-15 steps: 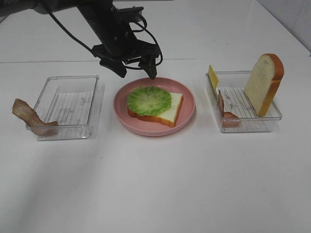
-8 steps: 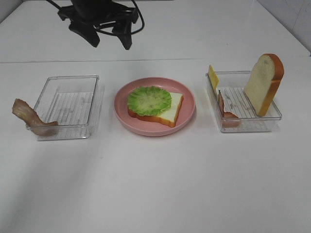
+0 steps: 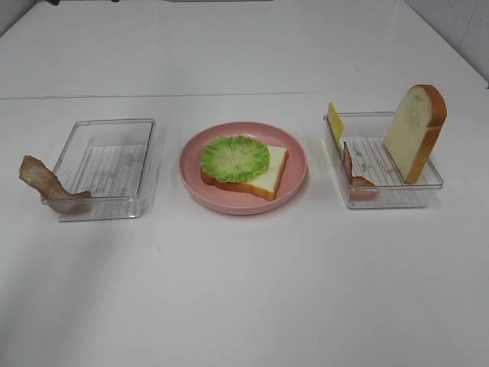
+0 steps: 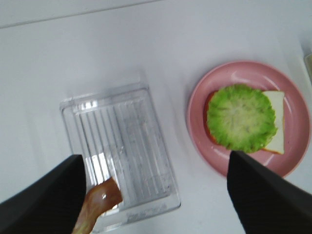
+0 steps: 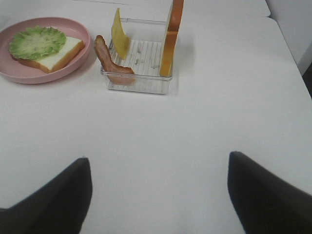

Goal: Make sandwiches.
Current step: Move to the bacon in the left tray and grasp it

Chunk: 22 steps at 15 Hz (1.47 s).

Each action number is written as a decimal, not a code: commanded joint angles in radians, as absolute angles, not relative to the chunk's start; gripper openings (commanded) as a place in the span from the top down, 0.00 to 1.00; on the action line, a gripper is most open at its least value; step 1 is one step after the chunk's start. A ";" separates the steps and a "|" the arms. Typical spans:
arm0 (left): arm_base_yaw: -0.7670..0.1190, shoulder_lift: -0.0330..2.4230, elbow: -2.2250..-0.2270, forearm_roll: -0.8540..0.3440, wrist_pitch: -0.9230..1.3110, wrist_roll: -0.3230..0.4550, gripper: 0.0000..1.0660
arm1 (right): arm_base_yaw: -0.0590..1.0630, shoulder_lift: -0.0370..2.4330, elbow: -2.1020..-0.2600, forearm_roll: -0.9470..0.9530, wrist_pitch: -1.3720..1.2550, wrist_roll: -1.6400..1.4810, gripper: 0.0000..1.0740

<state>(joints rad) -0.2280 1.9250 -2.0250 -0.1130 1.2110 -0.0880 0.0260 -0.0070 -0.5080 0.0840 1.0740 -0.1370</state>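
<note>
Left gripper (image 4: 156, 156): jaws wide open, holding nothing. It hangs above the table (image 3: 244, 290), over the left clear tray and the plate's near edge.

Left to right:
- Left clear tray (image 3: 114, 122): one bacon strip (image 3: 46, 183) is draped over its left wall. One end is inside on the ribbed floor, the other sticks out past the wall. Nothing else is in that tray.
- Pink plate (image 3: 298, 164), centre: bread slice (image 3: 267, 177) lying flat. The lettuce leaf (image 3: 235, 158) sits on top of it, shifted left, so the bread's right corner shows bare. That is the sandwich so far, two layers.
- Right clear tray (image 3: 397, 200): cheese slice (image 3: 335, 121) stands on edge at the far-left corner. Second bacon strip (image 3: 353, 176) leans against the left wall, lower end on the floor. Second bread slice (image 3: 415, 130) stands upright on the right side, tilted, with its crust toward the right wall.

Right gripper (image 5: 158, 158): jaws wide open, holding nothing. It is over bare table, well apart from the right tray.
</note>
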 commanded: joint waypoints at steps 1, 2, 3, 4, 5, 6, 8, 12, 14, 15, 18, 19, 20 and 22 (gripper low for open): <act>-0.178 1.796 -1.841 -0.097 1.282 -0.091 0.30 | 0.022 -0.019 -0.506 0.087 1.064 -0.142 0.32; -0.164 1.772 -1.802 -0.093 1.283 -0.090 0.30 | 0.022 -0.019 -0.506 0.087 1.064 -0.142 0.32; -0.139 1.734 -1.738 -0.090 1.283 -0.084 0.30 | 0.022 -0.019 -0.506 0.087 1.064 -0.142 0.32; -0.119 1.697 -1.671 -0.090 1.283 -0.065 0.30 | 0.022 -0.019 -0.506 0.087 1.064 -0.142 0.32; -0.085 1.641 -1.563 -0.084 1.281 -0.030 0.30 | 0.022 -0.019 -0.506 0.087 1.064 -0.142 0.32; -0.071 1.629 -1.520 -0.067 1.281 -0.030 0.30 | 0.022 -0.019 -0.506 0.087 1.064 -0.142 0.32; -0.053 1.622 -1.462 -0.056 1.272 -0.031 0.30 | 0.022 -0.019 -0.506 0.087 1.064 -0.142 0.32; -0.022 1.624 -1.317 -0.056 1.127 -0.030 0.30 | 0.022 -0.019 -0.506 0.087 1.064 -0.142 0.32; -0.022 1.627 -1.280 -0.071 1.048 -0.041 0.30 | 0.022 -0.019 -0.506 0.087 1.064 -0.142 0.32; -0.022 1.631 -1.262 -0.072 0.986 -0.056 0.30 | 0.022 -0.019 -0.506 0.087 1.064 -0.142 0.32; -0.022 1.723 -1.256 -0.079 0.902 -0.080 0.30 | 0.022 -0.019 -0.506 0.087 1.064 -0.142 0.32; -0.022 1.750 -1.256 -0.089 0.894 -0.080 0.30 | 0.022 -0.019 -0.506 0.087 1.064 -0.142 0.32; -0.023 1.778 -1.256 -0.098 0.879 -0.080 0.30 | 0.022 -0.019 -0.506 0.087 1.064 -0.142 0.32; -0.023 1.813 -1.256 -0.102 0.848 -0.075 0.31 | 0.022 -0.019 -0.506 0.087 1.064 -0.142 0.32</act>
